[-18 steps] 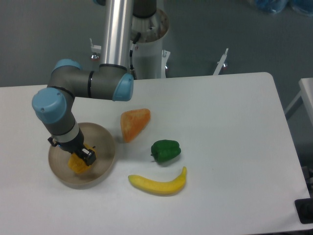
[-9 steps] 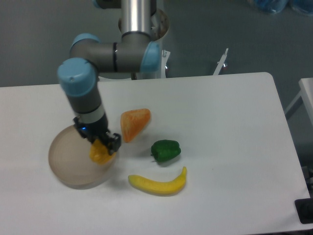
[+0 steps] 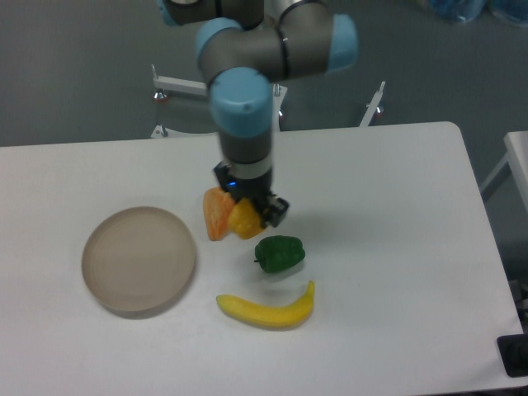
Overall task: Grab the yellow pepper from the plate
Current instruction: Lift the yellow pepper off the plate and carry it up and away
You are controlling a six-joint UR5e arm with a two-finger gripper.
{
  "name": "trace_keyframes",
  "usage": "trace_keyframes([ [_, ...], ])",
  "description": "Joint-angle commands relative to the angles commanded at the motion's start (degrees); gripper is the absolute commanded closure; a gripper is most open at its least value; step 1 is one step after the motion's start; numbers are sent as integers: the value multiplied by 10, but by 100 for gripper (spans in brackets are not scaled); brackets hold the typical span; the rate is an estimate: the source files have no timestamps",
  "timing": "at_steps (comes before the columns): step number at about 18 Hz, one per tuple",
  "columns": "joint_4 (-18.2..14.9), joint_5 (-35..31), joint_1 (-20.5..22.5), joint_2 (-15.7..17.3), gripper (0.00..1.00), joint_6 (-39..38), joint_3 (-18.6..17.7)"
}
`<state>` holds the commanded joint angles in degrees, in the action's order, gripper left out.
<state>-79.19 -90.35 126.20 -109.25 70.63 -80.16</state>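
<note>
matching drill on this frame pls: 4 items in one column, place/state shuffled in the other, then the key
Items
1. yellow pepper
2. plate
3. green pepper
4. banana

Place or state
A. lying nearest the table's front edge
B. held in the jaws of the gripper, off the plate
C. nothing on it, left side of the table
D. on the table between the held pepper and the banana

Pairs: 1-B, 2-C, 3-D, 4-A

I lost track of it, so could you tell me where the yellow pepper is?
The yellow pepper hangs in the gripper, off the plate, overlapping the orange wedge, above the green pepper.
</note>
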Motion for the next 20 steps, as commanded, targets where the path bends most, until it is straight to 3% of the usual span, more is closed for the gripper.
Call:
trace_keyframes([
  [3,-1,0,34,-1,97,114,-3],
  [10,-6,12,98,-21,96,245,-1],
  [20,-6,0,101,-30,97,250,7],
])
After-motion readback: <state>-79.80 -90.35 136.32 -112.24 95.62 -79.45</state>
